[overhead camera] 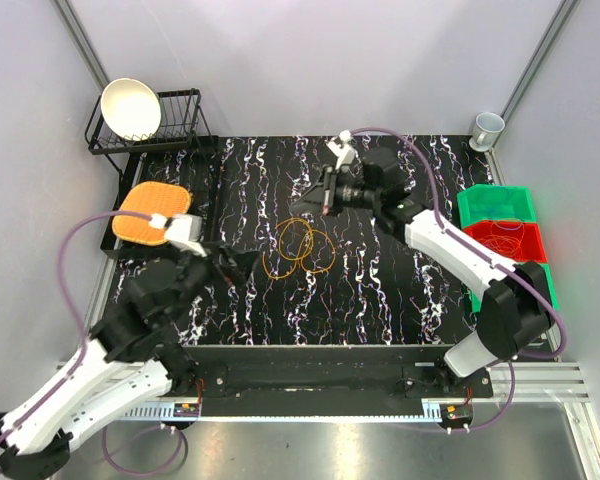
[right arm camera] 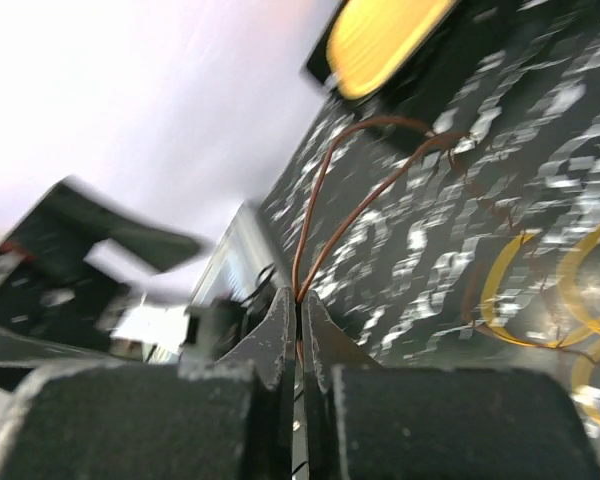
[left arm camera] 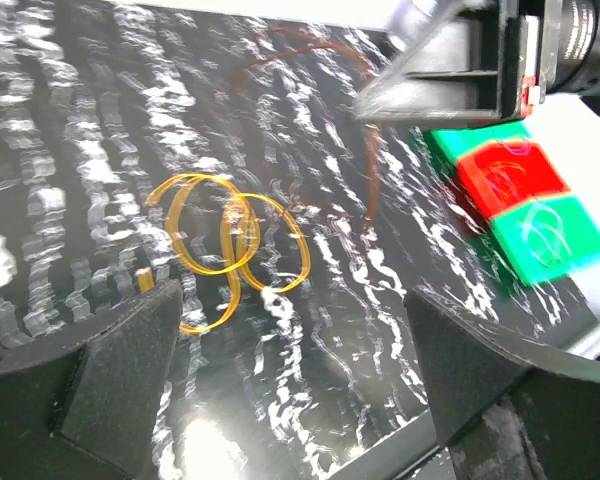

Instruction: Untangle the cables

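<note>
Orange-yellow cable loops (overhead camera: 300,250) lie on the black marbled mat; they also show in the left wrist view (left arm camera: 225,240) and the right wrist view (right arm camera: 540,290). My right gripper (overhead camera: 317,207) is shut (right arm camera: 300,300) on a thin reddish-brown cable (right arm camera: 375,135), lifted above the mat behind the loops. That cable arcs up and hangs down towards the yellow loops (left arm camera: 372,170). My left gripper (overhead camera: 242,268) is open and empty (left arm camera: 300,380), high over the mat just left of the loops. I see no pale purple or blue cable on the mat.
Green (overhead camera: 495,203) and red (overhead camera: 505,240) bins sit at the right edge, thin cable loops in the red one. A wire rack (overhead camera: 180,125) with a white bowl (overhead camera: 131,107) stands back left, an orange pad (overhead camera: 152,212) in front of it. A cup (overhead camera: 487,130) stands back right.
</note>
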Robot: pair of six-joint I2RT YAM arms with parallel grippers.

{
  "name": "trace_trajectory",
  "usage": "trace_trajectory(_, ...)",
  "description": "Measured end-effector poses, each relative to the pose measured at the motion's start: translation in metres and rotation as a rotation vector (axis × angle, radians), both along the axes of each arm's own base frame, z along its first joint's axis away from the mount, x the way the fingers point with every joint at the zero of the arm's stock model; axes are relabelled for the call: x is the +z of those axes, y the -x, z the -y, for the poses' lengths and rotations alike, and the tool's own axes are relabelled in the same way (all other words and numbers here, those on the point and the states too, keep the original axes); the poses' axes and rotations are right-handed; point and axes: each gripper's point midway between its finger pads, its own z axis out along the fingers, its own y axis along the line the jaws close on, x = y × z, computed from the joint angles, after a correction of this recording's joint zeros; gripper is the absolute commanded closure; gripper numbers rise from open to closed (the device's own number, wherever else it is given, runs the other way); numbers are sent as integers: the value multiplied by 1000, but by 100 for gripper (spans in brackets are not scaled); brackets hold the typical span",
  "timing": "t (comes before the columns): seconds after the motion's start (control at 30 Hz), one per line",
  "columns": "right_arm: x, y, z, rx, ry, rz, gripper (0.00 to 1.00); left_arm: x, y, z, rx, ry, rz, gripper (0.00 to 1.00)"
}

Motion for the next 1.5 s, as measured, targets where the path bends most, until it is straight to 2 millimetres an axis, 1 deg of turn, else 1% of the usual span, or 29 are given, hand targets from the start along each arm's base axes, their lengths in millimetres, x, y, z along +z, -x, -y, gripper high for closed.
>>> trace_trajectory(0.07,-3,-18,16,-57,10,-7,100,10,8,-23,62,-5,-3,3)
trace_trajectory(0.17,-8,-37,36,-127,36,-15,100,16,19,-54,144,-15,-14,3)
trace_trajectory(0.23,-12,-49,49,-178,60,-14,100,11,26,-73,196,-36,-32,3)
trace_trajectory(0.3,-13,-60,63,-233,82,-9,100,1,31,-88,240,-64,-55,2)
trace_trajectory(0.37,-15,-75,84,-311,109,-1,100,-8,36,-100,276,-80,-68,1)
trace_trajectory(0.5,-11,-107,138,-515,164,18,100,-19,42,-114,309,-87,-65,1)
trace_trajectory(0.6,-7,-123,177,-673,214,36,100,-22,43,-119,328,-92,-64,1)
trace_trajectory(0.67,-2,-129,201,-789,260,54,100,-24,42,-120,334,-97,-66,1)
trace_trajectory(0.7,0,-131,216,-872,294,62,100,-26,42,-120,334,-101,-69,1)
trace_trajectory(0.77,4,-129,240,-995,343,67,100,-28,42,-120,334,-110,-73,1)
trace_trajectory(0.87,15,-118,288,-1239,426,77,100,-29,42,-120,334,-113,-75,1)
trace_trajectory(0.97,31,-98,332,-1462,479,90,100,-30,41,-120,334,-116,-77,1)
trace_trajectory(1.07,45,-75,365,-1636,509,103,100,-32,41,-119,333,-120,-79,1)
trace_trajectory(1.17,55,-55,388,-1769,516,114,100,-34,41,-119,333,-127,-84,1)
trace_trajectory(1.27,57,-30,408,-1883,518,117,100,-35,40,-118,333,-132,-87,1)
trace_trajectory(1.5,42,26,440,-2062,512,121,100,-36,40,-118,333,-133,-88,1)
